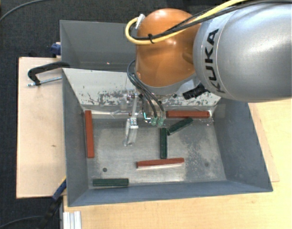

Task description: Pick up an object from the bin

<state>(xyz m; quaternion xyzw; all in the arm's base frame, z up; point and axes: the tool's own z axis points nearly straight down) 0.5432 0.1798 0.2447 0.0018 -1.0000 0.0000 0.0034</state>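
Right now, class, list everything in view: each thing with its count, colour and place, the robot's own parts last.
thin red bars: 3, red; one along the left side, one crosswise near the front, one by the back wall, right
thin dark green bars: 3, dark green; one front-to-back at centre, one slanted by its back end, one at front left
small speck: 1, dark; floor, front left
grey metal bin: 1, grey; holds all these
arm: 1, silver with orange cover; from the right
gripper: 1, metal; low, left of centre
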